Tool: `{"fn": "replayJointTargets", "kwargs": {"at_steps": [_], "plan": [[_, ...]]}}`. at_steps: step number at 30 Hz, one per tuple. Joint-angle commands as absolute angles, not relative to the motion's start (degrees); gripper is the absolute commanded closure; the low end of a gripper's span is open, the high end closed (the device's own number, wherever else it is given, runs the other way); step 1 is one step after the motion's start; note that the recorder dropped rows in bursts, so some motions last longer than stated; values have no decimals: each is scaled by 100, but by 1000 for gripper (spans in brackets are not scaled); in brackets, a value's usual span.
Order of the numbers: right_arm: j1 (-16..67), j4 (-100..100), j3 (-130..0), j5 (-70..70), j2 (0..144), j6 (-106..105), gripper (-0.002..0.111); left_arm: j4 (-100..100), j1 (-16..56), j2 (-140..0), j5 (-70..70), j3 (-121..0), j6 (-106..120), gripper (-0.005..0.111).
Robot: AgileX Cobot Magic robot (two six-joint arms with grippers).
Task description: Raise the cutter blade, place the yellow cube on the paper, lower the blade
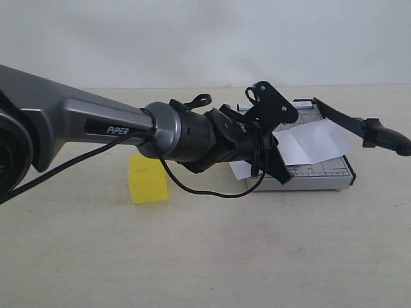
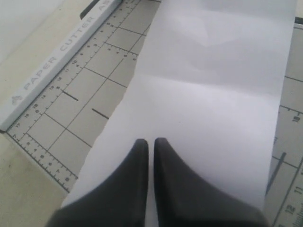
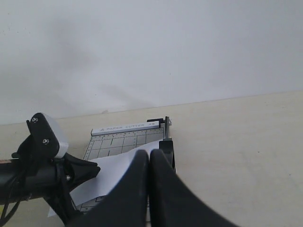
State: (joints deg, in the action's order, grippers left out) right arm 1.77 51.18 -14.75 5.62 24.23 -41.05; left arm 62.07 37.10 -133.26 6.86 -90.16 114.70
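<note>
The yellow cube (image 1: 148,179) rests on the table beside the trimmer base (image 1: 321,172), clear of it; it looks rigid, light and smooth, best pinched across opposite faces; the left gripper (image 2: 150,143), above the base's paper (image 2: 213,94), and the right gripper (image 3: 149,156) are both closed tight, empty.

The left arm (image 1: 77,119) reaches in from the left. Its grey forearm lies nearly level and runs into a black wrist (image 1: 192,138) that tips slightly downward. A black camera bracket (image 1: 270,102) stands up above the wrist. The left end effector (image 1: 281,174) slants down and away from the forearm. In the left wrist view its two dark fingers (image 2: 165,189) lie side by side with only a hairline slit between them, gripping nothing. The right end effector (image 3: 149,158) is also closed and empty, its fingers pressed together and held about level.
</note>
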Motion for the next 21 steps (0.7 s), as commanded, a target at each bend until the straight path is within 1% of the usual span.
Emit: {"fn": "replayJointTargets", "kwargs": {"at_steps": [1,13,21], "plan": [[170,5086,-1468,556,2399,-4096,108,6255,3733,-13389,687,-9066,11394,102],[170,5086,-1468,556,2399,-4096,108,6255,3743,-13693,307,-9607,11277,102],[170,5086,-1468,556,2399,-4096,108,6255,3743,-13731,292,-9630,11277,102]]}}
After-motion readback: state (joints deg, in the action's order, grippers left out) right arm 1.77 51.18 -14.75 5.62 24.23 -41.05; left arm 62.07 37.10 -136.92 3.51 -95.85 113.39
